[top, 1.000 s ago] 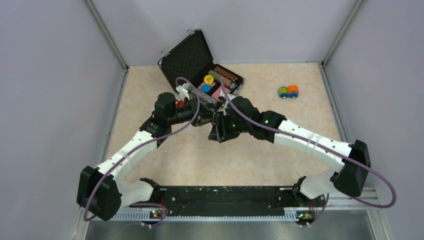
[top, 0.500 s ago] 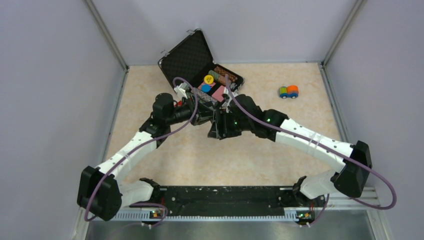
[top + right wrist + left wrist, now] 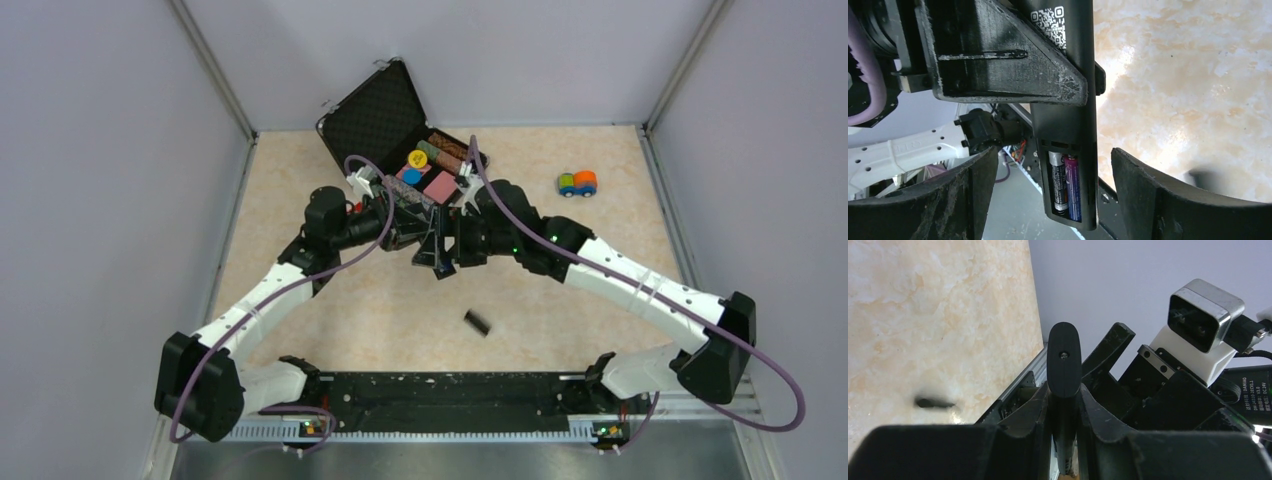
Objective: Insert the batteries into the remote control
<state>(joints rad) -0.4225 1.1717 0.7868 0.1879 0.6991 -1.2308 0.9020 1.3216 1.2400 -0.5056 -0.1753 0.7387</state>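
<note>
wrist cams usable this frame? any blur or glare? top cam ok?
Left wrist: remote sharp; a small dark thing on the table is smeared. Right wrist: batteries readable; a blown-out glare patch on the table beside the remote; a dark blob at lower right is out of focus. Top external: even light, sharp, but small black piece blurred.

White arm links (image 3: 640,290), black joints (image 3: 715,350), purple cables (image 3: 800,400), scuffed black right end effector (image 3: 1048,165).
</note>
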